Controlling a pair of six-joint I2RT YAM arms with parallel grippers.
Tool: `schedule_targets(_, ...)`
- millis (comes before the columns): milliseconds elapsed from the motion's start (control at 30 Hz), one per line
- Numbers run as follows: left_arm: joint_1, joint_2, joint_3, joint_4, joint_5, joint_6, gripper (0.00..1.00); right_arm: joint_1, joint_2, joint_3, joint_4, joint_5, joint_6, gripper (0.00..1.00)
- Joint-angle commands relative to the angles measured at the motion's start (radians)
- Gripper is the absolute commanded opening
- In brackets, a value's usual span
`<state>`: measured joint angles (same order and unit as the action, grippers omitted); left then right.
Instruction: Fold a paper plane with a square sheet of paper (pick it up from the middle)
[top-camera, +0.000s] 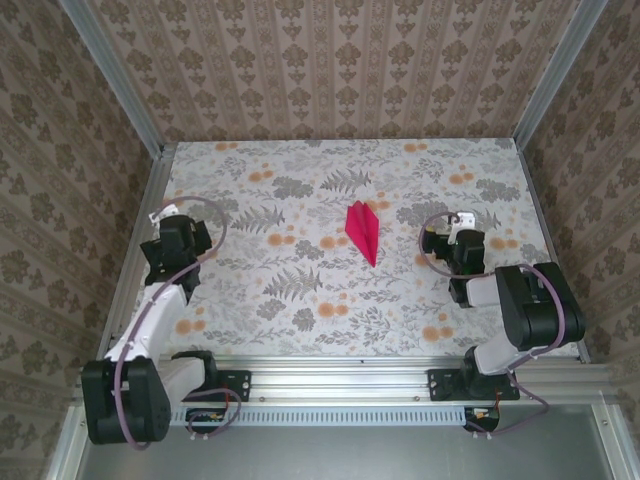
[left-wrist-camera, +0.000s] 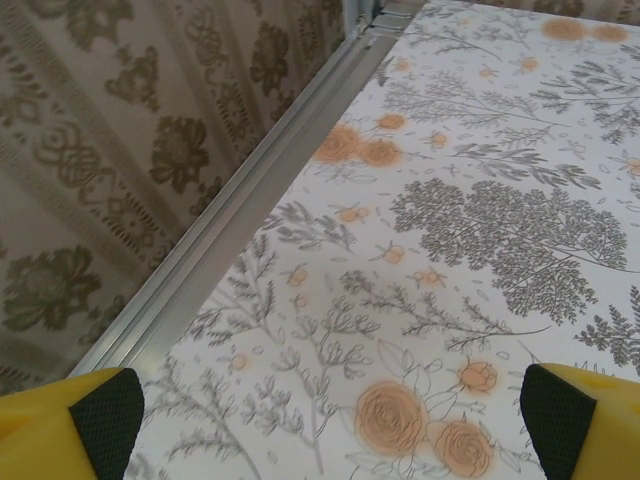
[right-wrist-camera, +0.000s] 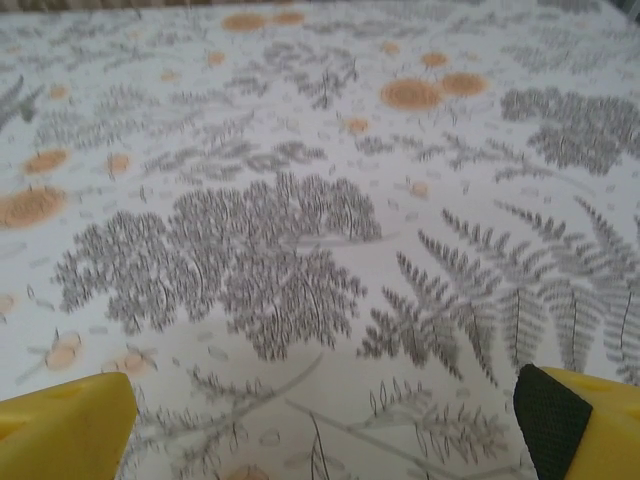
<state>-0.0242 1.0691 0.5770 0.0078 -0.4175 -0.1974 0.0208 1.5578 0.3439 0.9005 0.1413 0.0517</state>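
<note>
Top external view: paper plane (top-camera: 363, 232) lies on the surface (top-camera: 300, 180) between the grippers, nearer the right one.
Left gripper (left-wrist-camera: 330, 415): wide open, empty.
Right gripper (right-wrist-camera: 325, 420): wide open, empty.
Next move: plane looks done; don't bump it.

My wrist cameras crop the left gripper (left-wrist-camera: 330, 425) and right gripper (right-wrist-camera: 325, 425) to bare fingertips; from above, the paper plane's (top-camera: 363, 232) creases are too small.

Floral-print tabletop (top-camera: 300, 290), damask-patterned walls (top-camera: 330, 70), aluminium frame rails (top-camera: 340, 365), soft even light
</note>
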Motion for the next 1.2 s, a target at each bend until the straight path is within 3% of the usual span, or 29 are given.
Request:
schedule_targets(0, 0.018, 0.066, 0.005, 0.145, 0.076, 0.085, 1.00, 0.008, -0.005, 0.029, 0.063, 0.041, 0.005, 1.00)
schedule_targets(200, 0.018, 0.229, -0.017, 0.372, 0.142, 0.186, 1.00, 0.010, -0.008, 0.026, 0.066, 0.041, 0.006, 1.00)
schedule_targets(367, 0.035, 0.278, 0.005, 0.442, 0.268, 0.135, 1.00, 0.011, -0.006, 0.027, 0.066, 0.037, 0.004, 1.00)
schedule_targets(467, -0.006, 0.294, 0.004, 0.387, 0.236, 0.185, 1.00, 0.010, -0.007, 0.027, 0.066, 0.037, 0.004, 1.00)
schedule_targets(600, -0.036, 0.300, -0.099, 0.517, 0.210, 0.186, 1.00, 0.010, -0.008, 0.027, 0.066, 0.037, 0.004, 1.00)
schedule_targets(900, -0.011, 0.459, -0.172, 0.836, 0.299, 0.228, 1.00, 0.010, -0.008, 0.027, 0.064, 0.035, 0.004, 1.00)
schedule_targets(1167, -0.013, 0.451, -0.169, 0.811, 0.294, 0.226, 1.00, 0.010, -0.008, 0.027, 0.064, 0.033, 0.004, 1.00)
